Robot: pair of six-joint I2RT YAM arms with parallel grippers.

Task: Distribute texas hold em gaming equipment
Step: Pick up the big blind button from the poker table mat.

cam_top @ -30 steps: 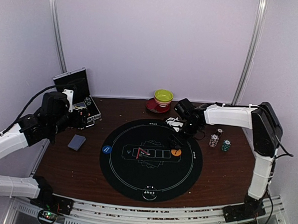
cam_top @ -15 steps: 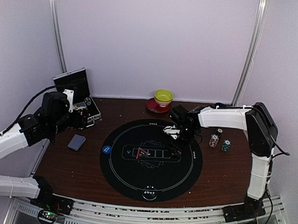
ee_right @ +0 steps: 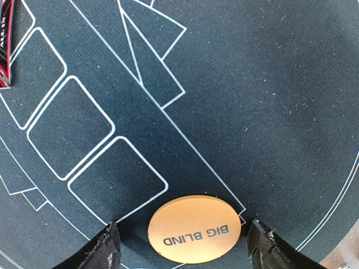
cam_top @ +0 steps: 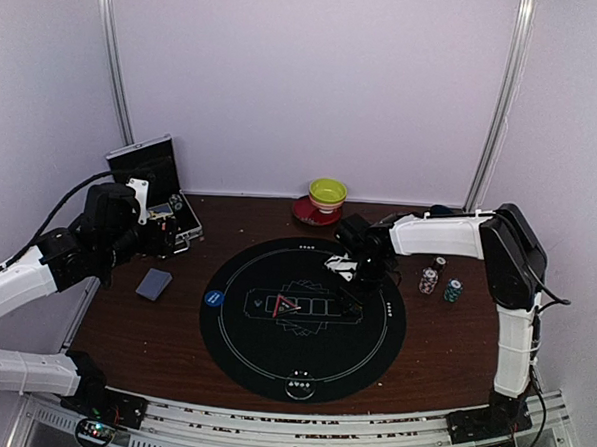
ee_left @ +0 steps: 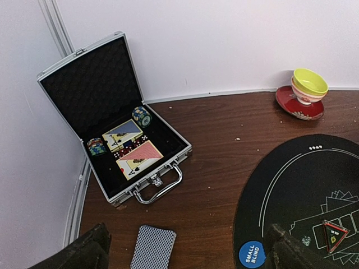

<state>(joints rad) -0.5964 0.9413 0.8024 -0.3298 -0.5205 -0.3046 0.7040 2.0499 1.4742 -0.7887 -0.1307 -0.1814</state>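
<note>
While right gripper [ee_right: 186, 249] straddles orange disc [ee_right: 194, 228] | left gripper [ee_left: 190, 253] hovers wide

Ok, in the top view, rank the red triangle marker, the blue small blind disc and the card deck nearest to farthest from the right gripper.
From the right gripper:
1. Red triangle marker, mid-mat, to its left.
2. Blue small blind disc, at the mat's left edge.
3. Card deck, on the table left of the mat.

White links [cam_top: 448, 233], black joints [cam_top: 107, 213], black cable [cam_top: 64, 203]; right end effector [ee_right: 185, 249] dark.
</note>
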